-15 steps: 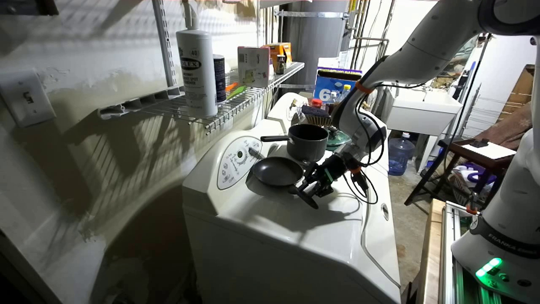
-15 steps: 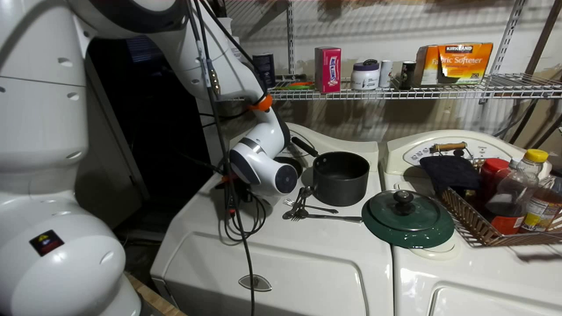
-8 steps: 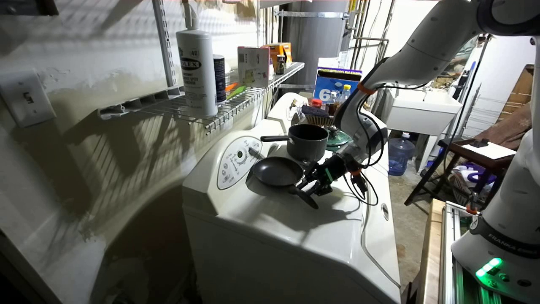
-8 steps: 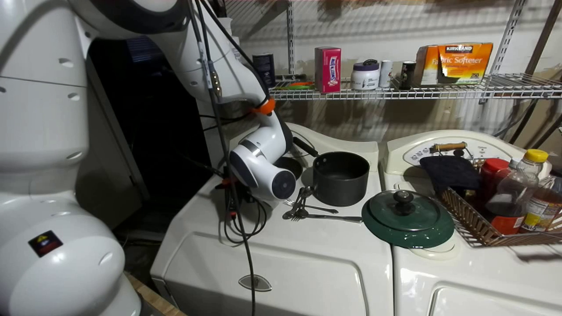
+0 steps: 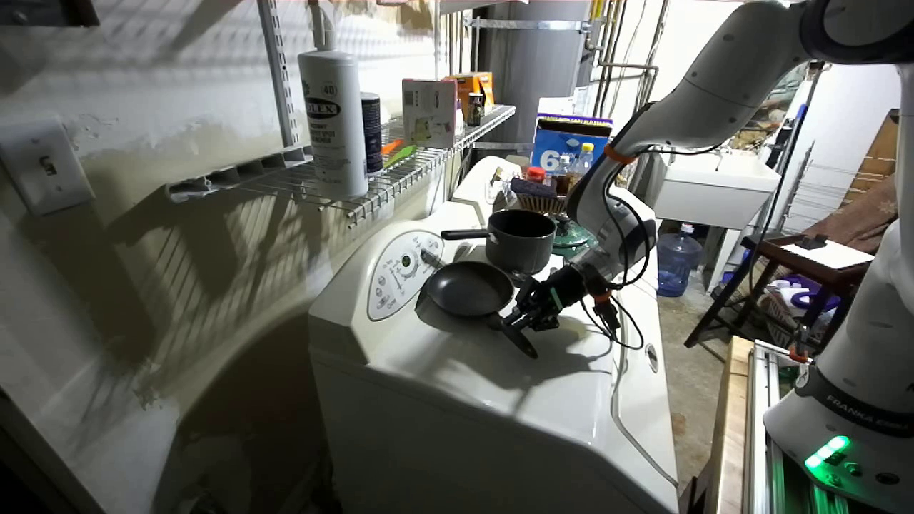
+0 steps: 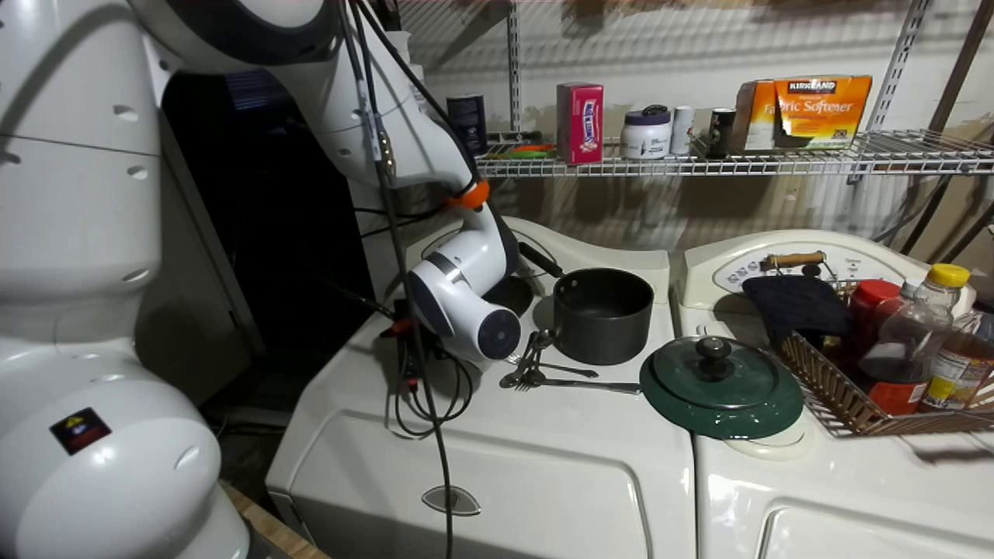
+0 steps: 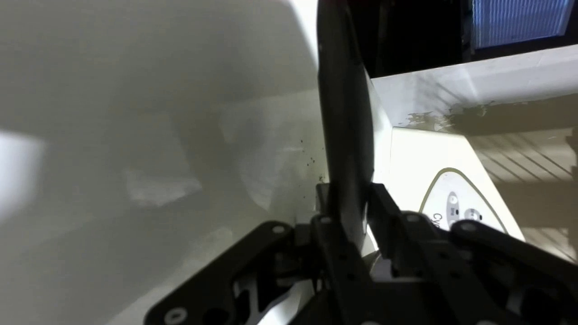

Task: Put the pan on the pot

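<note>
The pan [image 5: 469, 288], shallow and black, is at the white washer top, beside the control panel, its handle pointing toward the front. In an exterior view the pan [image 6: 514, 295] is mostly hidden behind the arm. The pot [image 5: 521, 246], dark and deeper, stands beside the pan; it also shows in an exterior view [image 6: 603, 326]. Its inside looks empty. My gripper [image 5: 513, 320] is shut on the pan's handle. In the wrist view the handle [image 7: 347, 113] runs up between both fingers [image 7: 348, 198], which touch its sides. I cannot tell whether the pan is lifted clear of the washer.
Several forks and spoons [image 6: 536, 365] lie in front of the pot. A green lid [image 6: 722, 404] and a basket of bottles [image 6: 854, 396] are beyond it. A wire shelf [image 5: 428, 153] with bottles and boxes runs along the wall. Cables [image 6: 435, 411] hang from the arm.
The fingers have closed on the pan's handle. The pan has tilted slightly, its far rim a little higher and the handle end a little lower. The arm has shifted slightly.
</note>
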